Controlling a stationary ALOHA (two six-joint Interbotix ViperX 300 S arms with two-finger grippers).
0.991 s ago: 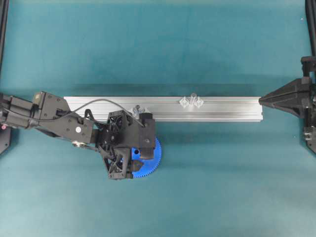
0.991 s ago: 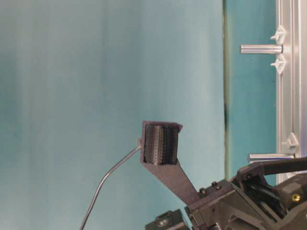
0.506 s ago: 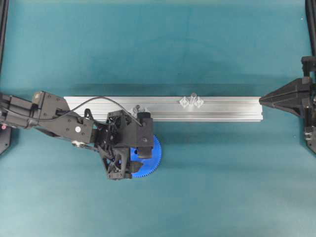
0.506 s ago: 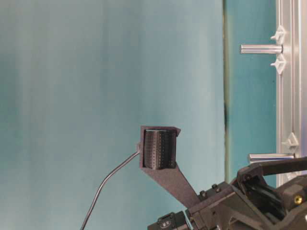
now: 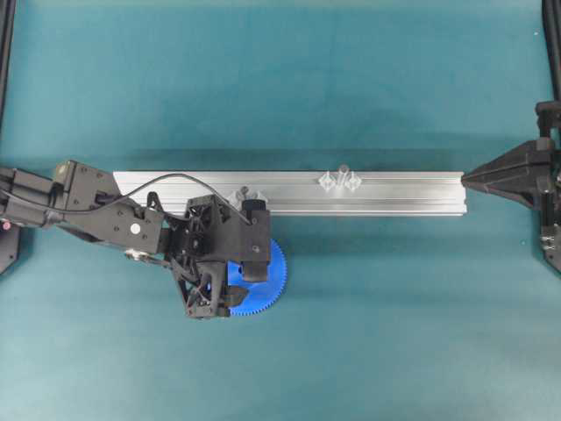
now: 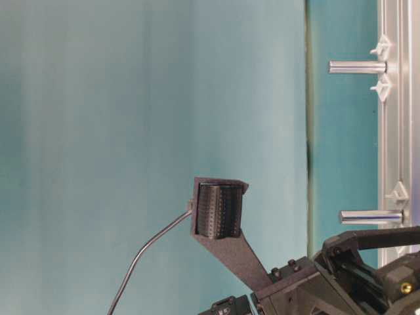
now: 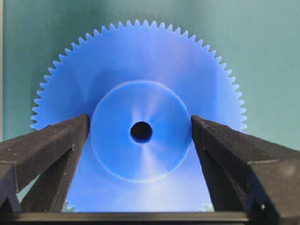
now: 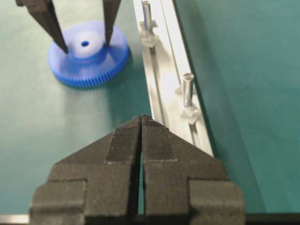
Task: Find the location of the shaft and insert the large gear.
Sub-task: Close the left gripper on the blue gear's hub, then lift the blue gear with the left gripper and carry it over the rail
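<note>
The large gear [image 5: 273, 270], a bright blue toothed disc, lies flat on the teal mat just in front of the rail [image 5: 394, 195]. My left gripper [image 7: 140, 123] is open above it, one fingertip on each side of the raised hub [image 7: 154, 154], low over the gear's face [image 8: 89, 65]. One shaft [image 5: 342, 172] stands between clear brackets mid-rail. A second pin [image 5: 246, 190] stands just behind the left gripper [image 5: 241, 279]. Both pins show in the right wrist view [image 8: 187, 89] [image 8: 146, 16]. My right gripper [image 8: 141, 119] is shut and empty at the rail's right end [image 5: 465, 178].
The aluminium rail [image 8: 161, 93] runs left to right across the middle of the mat. Black frame posts [image 5: 552, 44] stand at the far corners. The left arm [image 5: 96, 206] reaches in over the rail's left end.
The left gripper has shifted slightly to the left over the gear, jaws staying wide. The gear, rail and right gripper have not moved.
</note>
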